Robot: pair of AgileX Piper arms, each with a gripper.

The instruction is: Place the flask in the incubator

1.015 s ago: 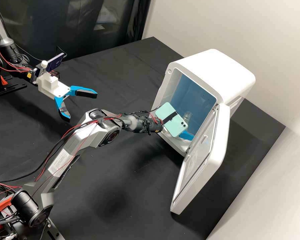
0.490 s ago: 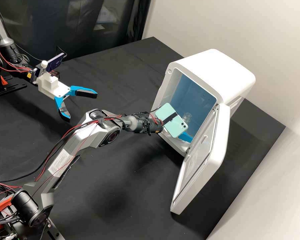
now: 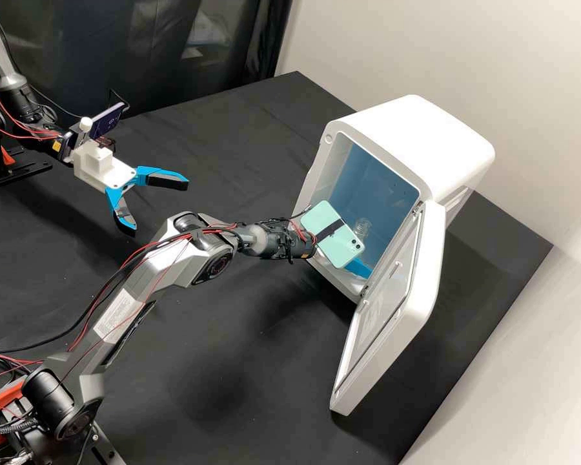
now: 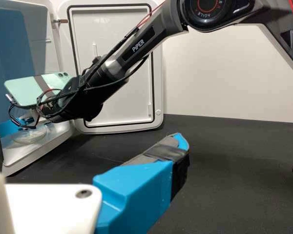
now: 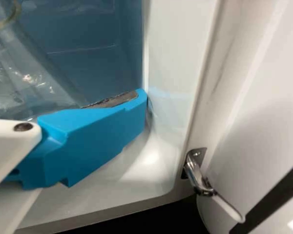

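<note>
Nearest, the right arm [image 3: 174, 258] stretched low over the black bench [image 3: 252, 361] and past the open door [image 3: 394, 303] of the incubator [image 3: 426, 142]. The right hand [image 3: 361, 262] was inside the blue chamber, down by the floor on the door-hinge side. A mint phone [image 3: 332, 236] strapped to the wrist hid most of it, but it was wide open, not clenched on the glass. The clear flask [image 3: 363, 226] was already in the chamber, right against that hand and just beyond it, with its neck showing above the phone. Whether it stood upright or leaned could not be made out. Farthest back, the left hand [image 3: 156, 205] hung spread and empty above the bench, well apart from the incubator. By my judgement the right arm alone governed the next move — a straight draw back out through the opening, clear of hinge and door.
</note>
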